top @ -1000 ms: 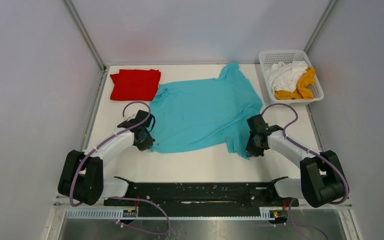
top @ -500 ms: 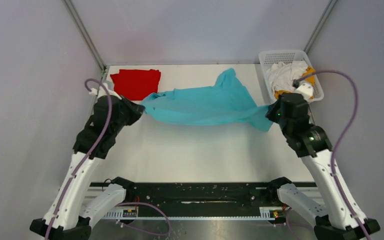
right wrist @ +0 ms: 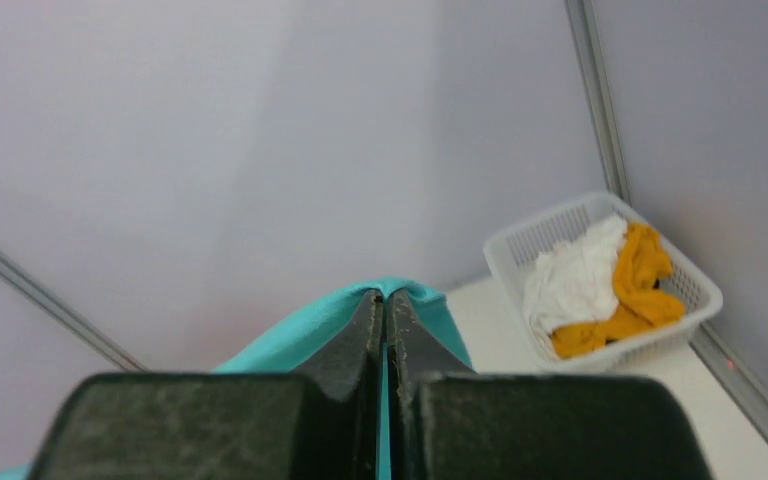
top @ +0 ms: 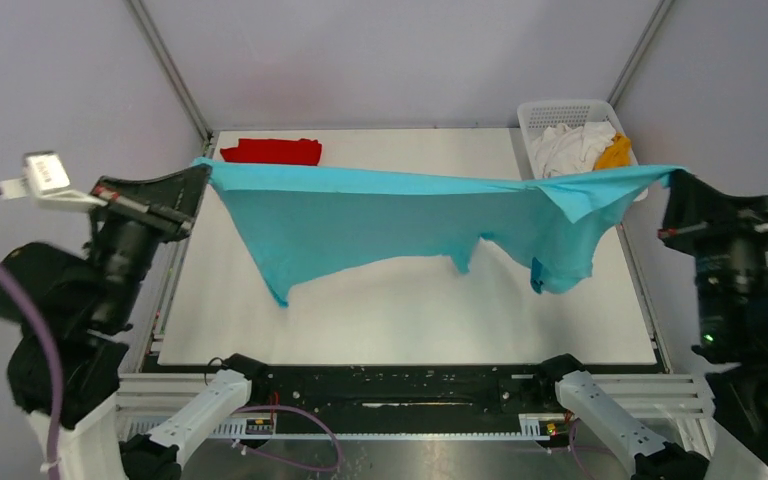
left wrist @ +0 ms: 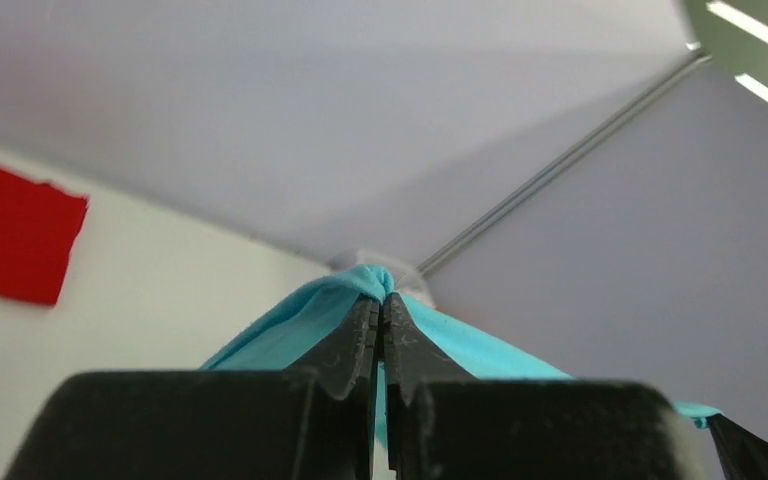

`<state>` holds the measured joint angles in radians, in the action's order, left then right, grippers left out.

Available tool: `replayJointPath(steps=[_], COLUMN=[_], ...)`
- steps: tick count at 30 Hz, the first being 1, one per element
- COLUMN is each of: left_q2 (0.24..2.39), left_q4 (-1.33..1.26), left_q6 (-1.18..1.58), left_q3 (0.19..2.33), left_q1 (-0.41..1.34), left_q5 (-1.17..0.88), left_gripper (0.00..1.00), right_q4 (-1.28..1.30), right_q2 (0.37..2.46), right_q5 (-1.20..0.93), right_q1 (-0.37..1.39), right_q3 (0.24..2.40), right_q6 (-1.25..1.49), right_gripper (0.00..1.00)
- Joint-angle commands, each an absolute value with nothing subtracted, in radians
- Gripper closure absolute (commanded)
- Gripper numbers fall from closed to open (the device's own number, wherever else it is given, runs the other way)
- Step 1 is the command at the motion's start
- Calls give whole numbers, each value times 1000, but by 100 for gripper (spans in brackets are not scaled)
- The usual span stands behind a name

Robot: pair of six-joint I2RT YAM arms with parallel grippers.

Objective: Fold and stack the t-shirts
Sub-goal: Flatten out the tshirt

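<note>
two corners of the turquoise t-shirt (top: 390, 215) are clamped, one in the left jaws and one in the right jaws, both pressed together on the cloth. the shirt hangs in the air above the counter (top: 410, 315), its top edge pulled taut and the rest drooping. the red t-shirt (top: 272, 151) lies flat at the counter's far left. the white t-shirt (top: 568, 148) and yellow t-shirt (top: 615, 153) sit crumpled in the basket (top: 560, 107) at far right.
</note>
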<state>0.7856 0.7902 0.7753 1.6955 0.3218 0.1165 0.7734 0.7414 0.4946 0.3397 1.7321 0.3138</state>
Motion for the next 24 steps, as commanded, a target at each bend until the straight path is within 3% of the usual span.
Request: replayJointPath(steps=[1, 11, 18, 24], left_q2=[751, 722, 778, 968], left_q4=[798, 793, 792, 779], left_q6=[732, 708, 692, 686], left_q3=[1830, 1870, 1701, 1488], left_q1=[321, 319, 321, 321], left_q5=[71, 34, 164, 422], left_gripper=[100, 100, 100, 100], right_q4=[805, 873, 733, 557], right_q2=[735, 785, 782, 825], right_q5=[448, 399, 548, 701], right_q1=[340, 339, 339, 339], right_q3=[1884, 2055, 1798, 1475], right_q6=[212, 129, 104, 116], right_gripper=[100, 100, 100, 100])
